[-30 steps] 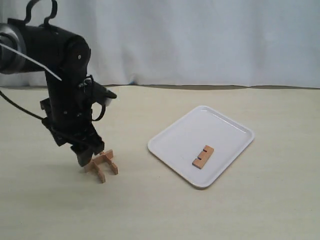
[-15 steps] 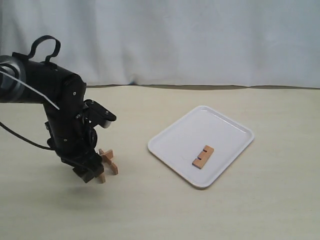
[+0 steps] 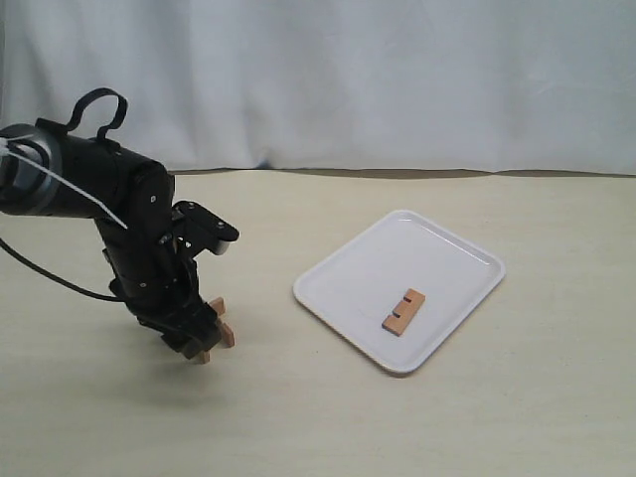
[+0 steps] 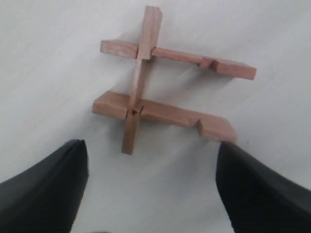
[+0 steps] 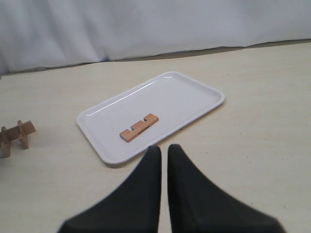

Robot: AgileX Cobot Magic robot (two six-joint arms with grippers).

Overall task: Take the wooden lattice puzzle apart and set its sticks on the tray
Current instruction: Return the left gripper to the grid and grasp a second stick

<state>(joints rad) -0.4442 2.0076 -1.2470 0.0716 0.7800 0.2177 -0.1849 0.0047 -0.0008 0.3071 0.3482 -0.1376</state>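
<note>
The wooden lattice puzzle lies on the table as three sticks, two parallel ones crossed by a third. My left gripper is open just short of it, fingers spread wide with nothing between them. In the exterior view the left gripper hangs low over the table and covers most of the puzzle. One loose stick lies on the white tray. My right gripper is shut on nothing, away from the tray with its stick. The puzzle shows far off there.
A white curtain closes off the back of the beige table. A black cable trails from the left arm across the table's left side. The right arm is out of the exterior view.
The left arm has sunk lower and tilted, and its gripper has come down beside the puzzle, hiding more of it. The puzzle, tray and stick lie as before.
</note>
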